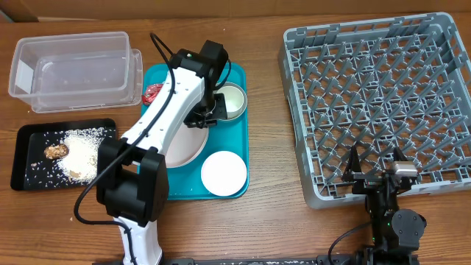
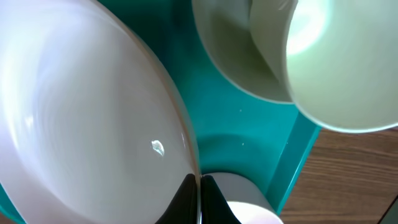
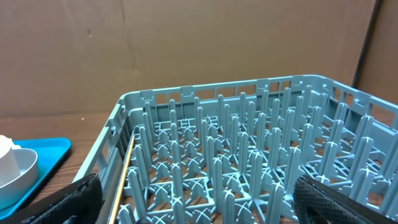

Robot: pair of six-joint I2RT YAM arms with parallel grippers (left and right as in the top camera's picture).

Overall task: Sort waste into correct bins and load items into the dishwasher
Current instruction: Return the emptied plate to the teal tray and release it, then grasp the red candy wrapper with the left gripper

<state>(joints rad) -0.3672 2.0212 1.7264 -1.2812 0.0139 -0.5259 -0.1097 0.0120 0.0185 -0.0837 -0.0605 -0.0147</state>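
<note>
My left gripper (image 1: 204, 118) is shut on the rim of the large white plate (image 1: 188, 144), which is held tilted over the teal tray (image 1: 237, 136), half hidden under the arm. Up close, the black fingertips (image 2: 186, 198) pinch the plate (image 2: 93, 112) edge. A white cup in a metal bowl (image 1: 232, 100) sits just beyond the plate, and the small white dish (image 1: 224, 174) lies nearer. A red wrapper (image 1: 152, 92) lies at the tray's left edge. My right gripper (image 1: 375, 174) stands open at the front edge of the grey rack (image 1: 291, 81), nothing between its fingers (image 3: 59, 200).
A clear tub (image 1: 73, 70) stands at the back left. The black tray (image 1: 22, 165) in front of it holds rice grains, a white heap and a brown chunk (image 1: 55, 152). The rack (image 3: 186, 94) has upright pegs throughout.
</note>
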